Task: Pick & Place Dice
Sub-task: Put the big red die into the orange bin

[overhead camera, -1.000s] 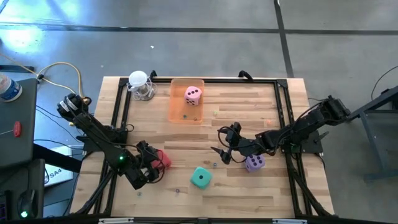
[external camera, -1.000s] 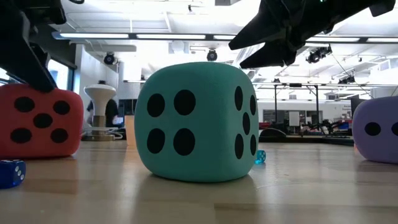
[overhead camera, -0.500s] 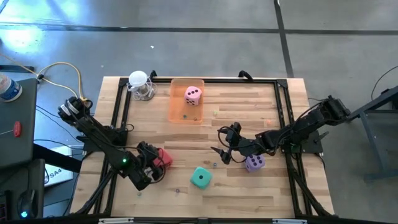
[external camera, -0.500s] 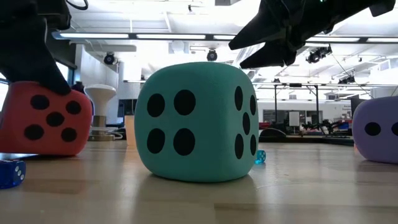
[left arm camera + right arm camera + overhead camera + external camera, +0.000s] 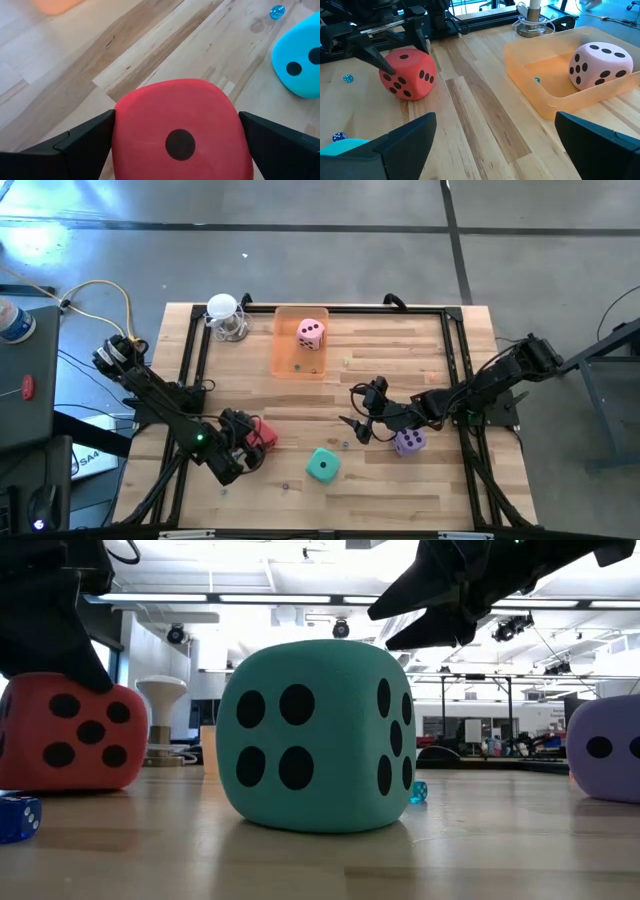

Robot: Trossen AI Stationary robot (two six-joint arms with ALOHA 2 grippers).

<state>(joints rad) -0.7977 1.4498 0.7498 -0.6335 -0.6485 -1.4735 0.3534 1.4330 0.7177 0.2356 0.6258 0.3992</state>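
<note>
Red die (image 5: 262,435) sits btwn fingers of left gripper (image 5: 250,442) near table's front-left, fingers wide on either side, touching it; die flat on wood. Right gripper (image 5: 357,423) mid-table, open, empty, purple die (image 5: 408,442) just beside. Pink die (image 5: 311,333) in orange tray (image 5: 283,352); teal die (image 5: 322,466) loose at front centre.

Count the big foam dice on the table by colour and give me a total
Pink die: 1, in the orange tray
Red die: 1, between the left gripper's fingers
Teal die: 1
Purple die: 1
Total: 4
</note>
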